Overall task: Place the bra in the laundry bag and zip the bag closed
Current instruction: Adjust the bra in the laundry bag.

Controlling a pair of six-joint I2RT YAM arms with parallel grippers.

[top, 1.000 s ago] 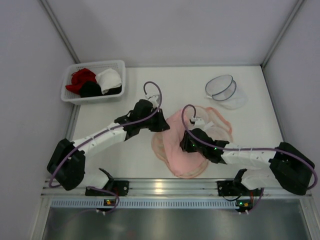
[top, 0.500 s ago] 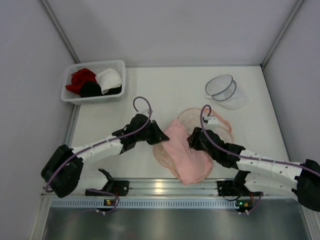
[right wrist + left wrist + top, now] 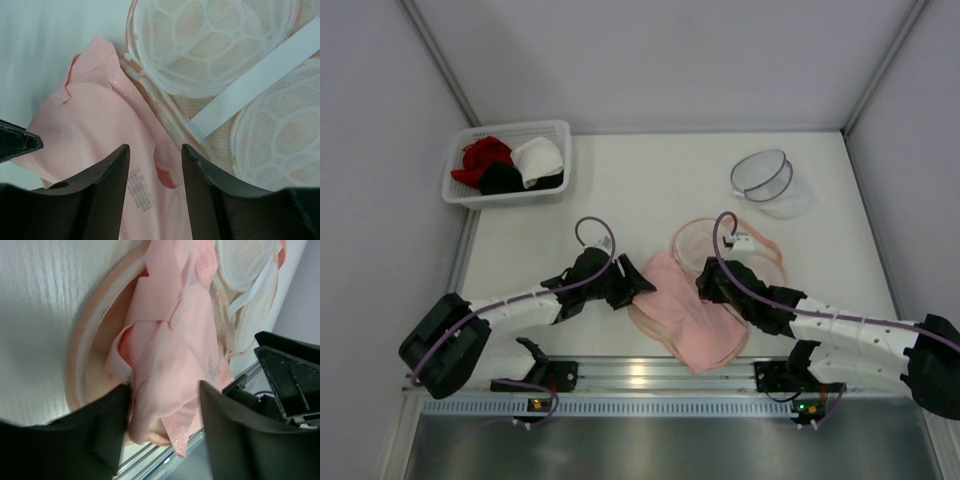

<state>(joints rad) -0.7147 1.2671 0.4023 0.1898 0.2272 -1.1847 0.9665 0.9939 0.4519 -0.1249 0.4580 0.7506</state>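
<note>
Top view first: the laundry bag (image 3: 700,245) lies unzipped and spread flat at the near middle of the desk (image 3: 650,190). The bra (image 3: 685,320) is draped over its nearer half, a fold spilling past the rim toward the front rail. The left end effector (image 3: 638,288) sits at the bra's left edge and the right end effector (image 3: 705,283) at its upper right, the two flanking the garment. The basket (image 3: 460,190) of other clothes sits well apart at the far left.

Over to the left wrist: its fingers stand spread, a bulge of pink fabric lying between them. It brushes the left finger, but nothing looks clamped. The bag's peach rim curves round beneath and to the left, and the bra sits mostly inside that ring.

Now the right wrist: jaws apart here too, pinching nothing, poised just over the bra's label side. Beyond them are the bag's pale mesh rounds and a white strap (image 3: 250,82).

The step in hand looks like settling the bra into the bag, with placement nearly done and zipping not yet begun. The next move calls for tucking the overhanging fold inside the rim, folding the far half over, then finding the zip pull, which no view shows
</note>
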